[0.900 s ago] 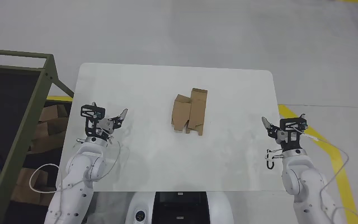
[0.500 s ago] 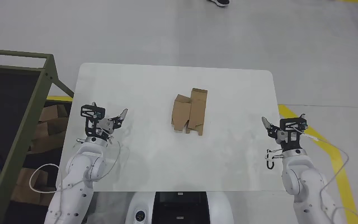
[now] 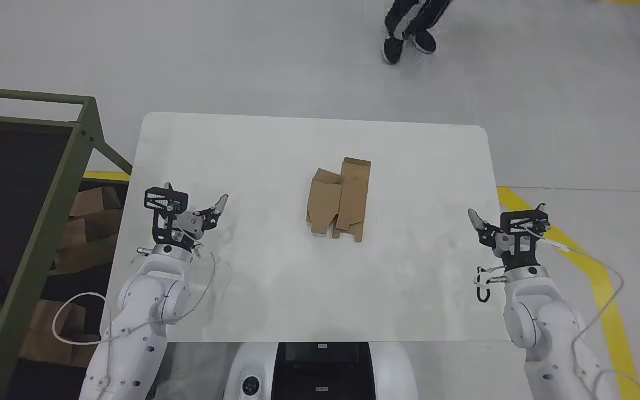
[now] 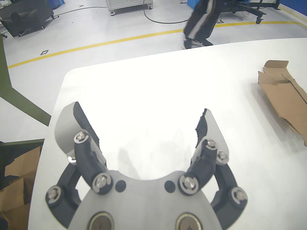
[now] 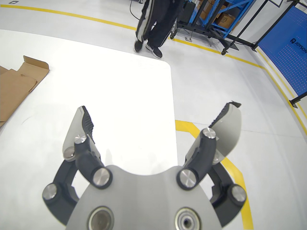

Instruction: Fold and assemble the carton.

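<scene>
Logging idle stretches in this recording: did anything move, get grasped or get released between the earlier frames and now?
Nothing visibly changed except that a person walked into view beyond the table. The flattened carton lies untouched in the same spot in the middle of the table. The left gripper and the right gripper stay open and empty near opposite sides of the table.

A white table (image 3: 250,290) with rounded corners carries 1 flattened brown cardboard carton (image 3: 338,200), lying flat near its middle.
</scene>
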{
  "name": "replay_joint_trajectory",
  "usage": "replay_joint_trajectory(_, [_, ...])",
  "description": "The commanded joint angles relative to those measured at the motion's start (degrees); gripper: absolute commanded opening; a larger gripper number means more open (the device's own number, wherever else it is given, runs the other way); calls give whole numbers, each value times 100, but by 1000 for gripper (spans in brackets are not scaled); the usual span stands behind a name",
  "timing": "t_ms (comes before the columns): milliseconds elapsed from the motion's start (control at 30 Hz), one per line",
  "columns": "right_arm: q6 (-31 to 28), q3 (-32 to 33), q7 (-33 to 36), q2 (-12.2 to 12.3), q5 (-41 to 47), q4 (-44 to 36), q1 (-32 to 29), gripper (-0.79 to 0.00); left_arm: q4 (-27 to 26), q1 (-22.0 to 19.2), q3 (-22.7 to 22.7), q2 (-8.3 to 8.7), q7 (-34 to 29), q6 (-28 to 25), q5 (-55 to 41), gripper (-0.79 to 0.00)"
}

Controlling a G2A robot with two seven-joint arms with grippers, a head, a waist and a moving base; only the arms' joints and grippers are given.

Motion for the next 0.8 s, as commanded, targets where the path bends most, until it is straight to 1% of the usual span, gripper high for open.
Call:
replay_joint_trajectory(0, [0, 0, 0, 0, 0, 0, 0, -1, 0, 0, 0, 0, 0, 0, 0, 0])
replay_joint_trajectory(33, [0, 0, 0, 0, 0, 0, 0, 0, -19, -5, 6, -1, 41, -25, -5, 0])
replay_joint_trajectory(67, [7, -2, 12, -2, 8, -2, -2, 0, -45, 1, 17, -3, 268, -113, -5, 0])
replay_joint_trajectory(100, [41, 0, -17, -4, -58, -53, -16, 0, -15, 15, 6, -6, 317, -77, 34, 0])
replay_joint_trajectory(167, [101, -42, -55, -13, -190, -212, -112, 0, -130, 62, -12, -19, 331, -58, -107, 0])
replay_joint_trajectory(200, [53, -80, -55, -12, -304, -321, -173, 0, -187, 95, -33, -16, 392, -200, -173, 0])
replay_joint_trajectory(300, [-144, -178, 28, -4, -616, -644, -316, 0, -299, 181, -258, 19, 545, -873, -416, 0])
replay_joint_trajectory(433, [-930, -232, 183, 27, -577, -988, -387, 0, -361, 242, -612, 88, 609, -2042, -809, 0])
replay_joint_trajectory(533, [-1655, -184, 400, 56, -204, -1120, -348, 0, -357, 213, -849, 164, 399, -3160, -1058, 0])
replay_joint_trajectory(567, [-1815, -157, 478, 64, -100, -1129, -342, 0, -338, 203, -971, 183, 318, -3264, -1053, 0])
replay_joint_trajectory(600, [-1815, -157, 478, 64, -100, -1129, -342, 0, -342, 200, -1020, 186, 296, -3207, -1030, 0])
replay_joint_trajectory(767, [-1815, -157, 478, 64, -100, -1129, -342, 0, -342, 200, -1020, 186, 296, -3207, -1030, 0])
